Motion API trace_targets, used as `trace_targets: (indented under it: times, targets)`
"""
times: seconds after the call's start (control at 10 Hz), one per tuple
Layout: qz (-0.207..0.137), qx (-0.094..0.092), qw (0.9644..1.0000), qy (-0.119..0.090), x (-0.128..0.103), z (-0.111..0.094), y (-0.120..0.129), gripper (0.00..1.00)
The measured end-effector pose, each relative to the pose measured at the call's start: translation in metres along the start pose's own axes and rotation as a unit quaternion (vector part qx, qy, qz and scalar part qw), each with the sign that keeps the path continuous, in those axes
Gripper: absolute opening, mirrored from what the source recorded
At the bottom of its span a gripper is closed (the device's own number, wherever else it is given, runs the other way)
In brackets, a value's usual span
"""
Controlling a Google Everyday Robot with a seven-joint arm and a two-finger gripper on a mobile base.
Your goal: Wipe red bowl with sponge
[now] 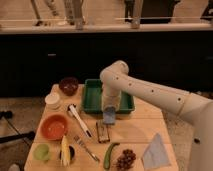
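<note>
The red bowl (54,127) sits at the left of the wooden table (135,131), wide, shallow and orange-red. My white arm reaches in from the right and bends down at the table's middle. The gripper (109,113) points down in front of the green tray (93,98), shut on the blue-grey sponge (109,118), which hangs at its tip well above the tabletop. The sponge is well to the right of the red bowl, with a white-handled utensil (79,120) lying between them.
A dark maroon bowl (68,85) and a white cup (52,100) stand at the back left. A brown block (103,132), a fork (86,147), a green vegetable (110,155) and grapes (125,160) lie in front. A grey-blue cloth (156,150) is front right, and a green cup (42,151) and corn (65,150) are front left.
</note>
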Motion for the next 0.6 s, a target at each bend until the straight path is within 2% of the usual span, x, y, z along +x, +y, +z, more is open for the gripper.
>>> trace_targets:
  times: [0.1,0.6]
  targets:
    - [0.008,0.005,1.0,0.002,0.003,0.0,-0.02,0.0]
    - [0.039,0.018,0.9991,0.001,0.019,0.006,-0.083,0.0]
